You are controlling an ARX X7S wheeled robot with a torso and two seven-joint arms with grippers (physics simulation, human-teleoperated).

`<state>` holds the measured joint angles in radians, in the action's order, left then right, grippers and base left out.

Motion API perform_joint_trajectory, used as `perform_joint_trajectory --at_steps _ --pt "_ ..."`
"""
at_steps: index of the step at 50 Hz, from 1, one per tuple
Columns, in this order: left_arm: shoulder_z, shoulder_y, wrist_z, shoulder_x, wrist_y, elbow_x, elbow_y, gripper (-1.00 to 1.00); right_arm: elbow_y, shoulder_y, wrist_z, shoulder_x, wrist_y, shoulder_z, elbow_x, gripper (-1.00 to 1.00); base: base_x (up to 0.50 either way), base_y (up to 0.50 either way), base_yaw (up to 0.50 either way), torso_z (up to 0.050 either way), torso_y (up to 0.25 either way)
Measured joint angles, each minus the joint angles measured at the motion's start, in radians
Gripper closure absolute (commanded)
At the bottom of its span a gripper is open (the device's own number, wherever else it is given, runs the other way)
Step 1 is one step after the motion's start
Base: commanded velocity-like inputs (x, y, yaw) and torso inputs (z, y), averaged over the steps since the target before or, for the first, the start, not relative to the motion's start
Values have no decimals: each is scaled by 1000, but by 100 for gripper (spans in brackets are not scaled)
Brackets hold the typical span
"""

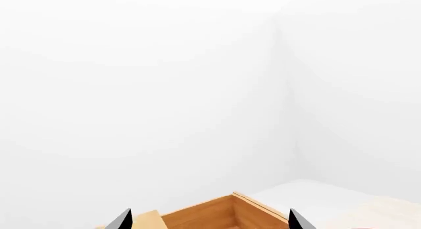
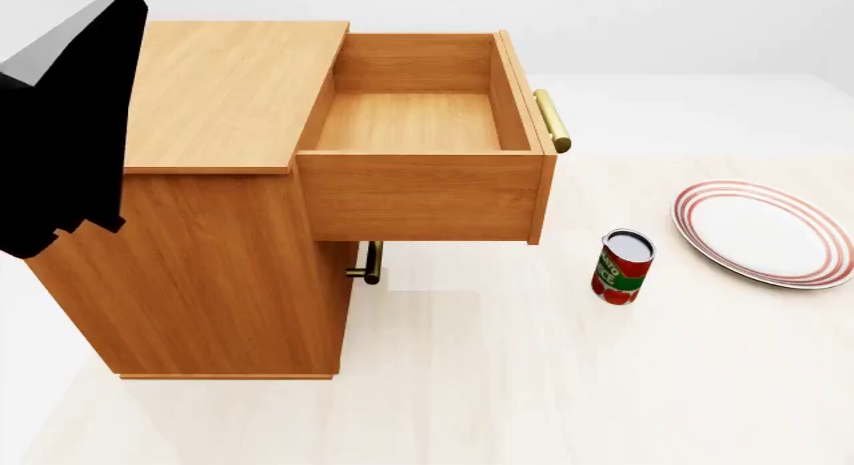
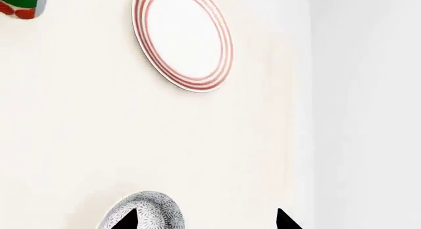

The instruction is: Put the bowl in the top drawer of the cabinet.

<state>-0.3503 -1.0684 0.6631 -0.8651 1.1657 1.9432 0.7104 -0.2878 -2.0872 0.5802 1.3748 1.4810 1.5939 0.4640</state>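
a wooden cabinet (image 2: 214, 235) is seen from the head view, its top drawer (image 2: 420, 185) pulled fully out and bare inside. a red can (image 2: 622, 267) stands on the pale floor just beside the drawer's front, and a red-rimmed plate (image 2: 765, 232) lies beyond the can. the bowl (image 3: 143, 212) is shown only in the right wrist view, on the floor, well apart from the plate, with one fingertip of the right gripper (image 3: 205, 220) over it; the jaws are spread and nothing is grasped. the left gripper (image 1: 209, 220) is held up at the cabinet's left side, jaws spread.
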Motion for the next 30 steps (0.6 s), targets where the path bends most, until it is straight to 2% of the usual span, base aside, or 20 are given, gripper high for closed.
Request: perform_joint_trajectory --at_steps 7,17,30 --pt "0 9 1 -2 -1 -2 4 -100 -2 135 -160 24 -16 -52 144 -100 0 0 0 0 0" --pt "5 17 1 -3 -2 -5 7 -100 1 218 -162 129 -105 -63 166 -100 0 0 0 0 0" --pt "11 23 -2 -5 -4 -10 12 -100 29 264 -230 178 -169 -59 265 -100 0 0 0 0 0"
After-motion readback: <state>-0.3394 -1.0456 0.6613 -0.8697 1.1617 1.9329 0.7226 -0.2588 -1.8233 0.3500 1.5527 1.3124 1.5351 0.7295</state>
